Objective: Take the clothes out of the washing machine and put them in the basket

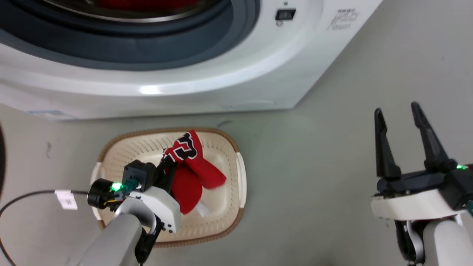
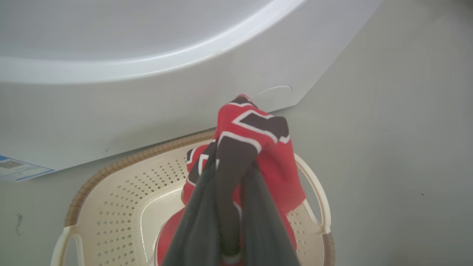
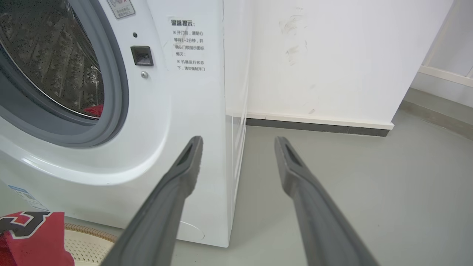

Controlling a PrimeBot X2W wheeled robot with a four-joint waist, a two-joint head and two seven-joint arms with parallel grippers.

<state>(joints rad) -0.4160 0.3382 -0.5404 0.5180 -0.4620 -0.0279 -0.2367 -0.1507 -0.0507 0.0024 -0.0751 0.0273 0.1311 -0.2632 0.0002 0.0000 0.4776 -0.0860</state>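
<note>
My left gripper (image 1: pixel 167 166) is shut on a red jersey (image 1: pixel 196 170) with black, white-outlined letters and holds it over the cream basket (image 1: pixel 229 147), where the cloth droops inside the rim. In the left wrist view the dark fingers (image 2: pixel 199 221) pinch the bunched jersey (image 2: pixel 277 166) above the basket (image 2: pixel 122 162). More red clothes (image 3: pixel 94 109) lie in the drum of the white washing machine (image 3: pixel 177 111), also seen as a red patch of clothes (image 1: pixel 147 3) at the top of the head view. My right gripper (image 1: pixel 396 109) stands open and empty over bare floor, right of the washer.
A black cable with a white tag (image 1: pixel 64 199) hangs from my left arm, left of the basket. The washer's corner (image 3: pixel 231 184) is close to my right gripper (image 3: pixel 238 142). Grey floor (image 3: pixel 351 177) stretches right to a white wall with dark skirting (image 3: pixel 317 125).
</note>
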